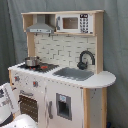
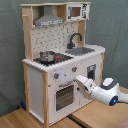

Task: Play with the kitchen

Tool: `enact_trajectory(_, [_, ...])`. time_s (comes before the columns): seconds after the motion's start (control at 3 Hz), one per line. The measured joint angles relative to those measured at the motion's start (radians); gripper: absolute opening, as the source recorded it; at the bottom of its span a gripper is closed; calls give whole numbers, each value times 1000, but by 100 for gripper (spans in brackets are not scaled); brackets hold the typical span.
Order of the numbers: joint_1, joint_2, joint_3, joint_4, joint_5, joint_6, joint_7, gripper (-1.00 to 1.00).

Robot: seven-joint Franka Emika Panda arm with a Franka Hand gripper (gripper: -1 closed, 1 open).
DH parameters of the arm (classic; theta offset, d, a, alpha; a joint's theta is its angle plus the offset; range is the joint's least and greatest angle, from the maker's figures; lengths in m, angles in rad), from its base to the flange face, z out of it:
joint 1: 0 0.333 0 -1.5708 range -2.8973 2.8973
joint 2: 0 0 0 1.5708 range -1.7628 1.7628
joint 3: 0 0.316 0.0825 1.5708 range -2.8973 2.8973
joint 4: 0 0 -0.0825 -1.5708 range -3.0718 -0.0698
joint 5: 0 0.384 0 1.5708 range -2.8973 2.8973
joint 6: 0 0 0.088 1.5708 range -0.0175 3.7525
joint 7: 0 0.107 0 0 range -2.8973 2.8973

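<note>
The kitchen (image 1: 65, 80) (image 2: 60, 60) is white and light wood and stands upright in both exterior views. It has a hood (image 2: 49, 21), a microwave (image 2: 76, 11), a black faucet (image 2: 75, 39) over a grey sink (image 2: 80, 50), and a metal pot (image 2: 47, 56) on the stove. In the second exterior view my gripper (image 2: 78, 82) is against the front panel, just right of the oven door (image 2: 63, 96) and below the right knob (image 2: 74, 69). The white arm (image 1: 7, 102) shows at the first exterior view's lower left.
A grey curtain (image 2: 10, 60) hangs behind the kitchen. The kitchen stands on a wooden surface (image 2: 30, 120). A cupboard door (image 1: 62, 105) with a dark window sits right of the oven.
</note>
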Motion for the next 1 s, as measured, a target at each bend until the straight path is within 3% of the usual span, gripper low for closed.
enact_trajectory(1.0, [-81, -8, 2, -1, -3, 0, 316, 100])
